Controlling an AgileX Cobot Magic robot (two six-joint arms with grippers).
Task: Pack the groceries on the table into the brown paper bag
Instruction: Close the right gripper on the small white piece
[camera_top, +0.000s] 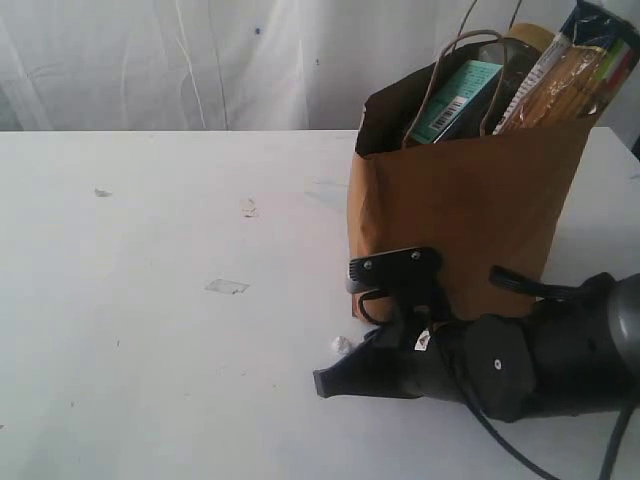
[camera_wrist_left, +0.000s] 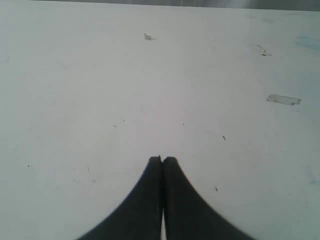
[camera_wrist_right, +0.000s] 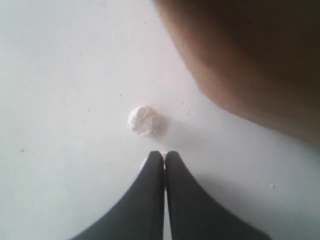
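Note:
The brown paper bag (camera_top: 450, 210) stands upright at the right of the table (camera_top: 150, 320). Out of its top stick a long spaghetti packet (camera_top: 565, 75) and a teal-labelled item with a barcode (camera_top: 455, 100). No groceries lie loose on the table. My right gripper (camera_top: 322, 382) lies low in front of the bag, shut, with its tips pointing left. In the right wrist view the right gripper (camera_wrist_right: 164, 154) stops just short of a tiny white crumb (camera_wrist_right: 144, 120), and the bag (camera_wrist_right: 250, 60) is close beside it. My left gripper (camera_wrist_left: 162, 159) is shut over bare table (camera_wrist_left: 100, 75) with nothing in it.
The white crumb (camera_top: 342, 345) sits by the bag's front left corner. A clear tape scrap (camera_top: 227, 286) and small marks (camera_top: 249, 208) dot the table's middle. A white curtain (camera_top: 200, 60) hangs behind. The tape scrap (camera_wrist_left: 283, 99) also shows in the left wrist view.

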